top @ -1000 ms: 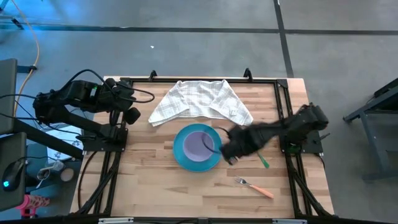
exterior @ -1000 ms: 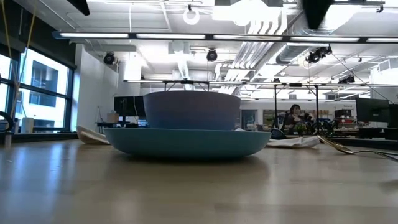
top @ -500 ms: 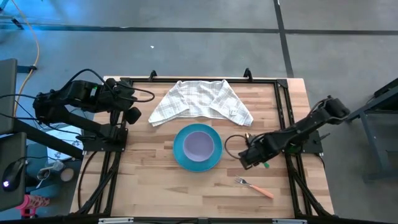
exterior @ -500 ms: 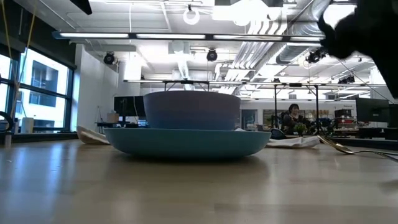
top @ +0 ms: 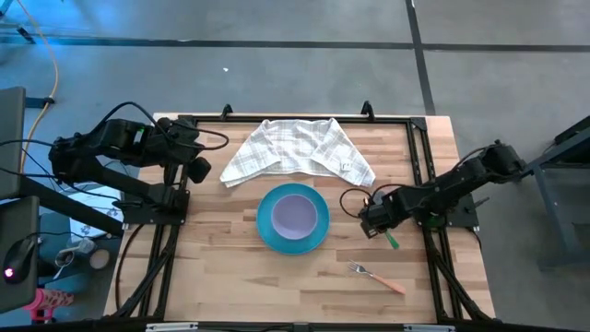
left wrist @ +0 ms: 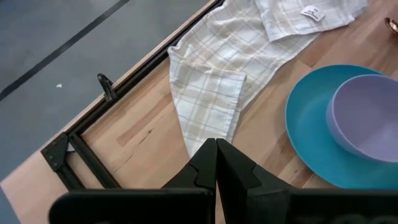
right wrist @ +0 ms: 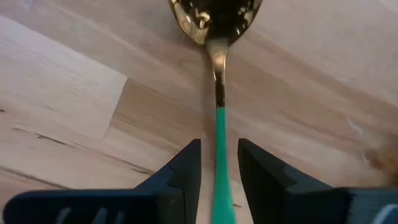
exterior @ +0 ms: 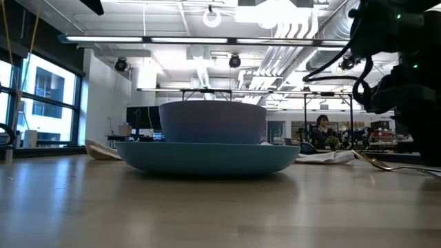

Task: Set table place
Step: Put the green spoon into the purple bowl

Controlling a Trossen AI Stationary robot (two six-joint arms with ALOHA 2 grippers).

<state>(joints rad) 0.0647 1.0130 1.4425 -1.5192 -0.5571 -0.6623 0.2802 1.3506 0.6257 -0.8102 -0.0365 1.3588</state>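
Right gripper [right wrist: 217, 165] sits low at three o'clock of the round blue plate [top: 269, 226], its dark fingers parted astride the spoon [right wrist: 216, 74]: shiny gold bowl, slim green handle, flat on grained wood. Left gripper [left wrist: 216, 163] waits pinched shut at ten o'clock.

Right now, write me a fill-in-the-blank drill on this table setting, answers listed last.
1. The lavender bowl sits on the blue ____.
2. The right tool straddles the green handle of the ____.
3. The fork has an ____ handle.
4. The checked cloth lies nearest the ____ tool, which waits at the table's edge.

Answers: plate; spoon; orange; left
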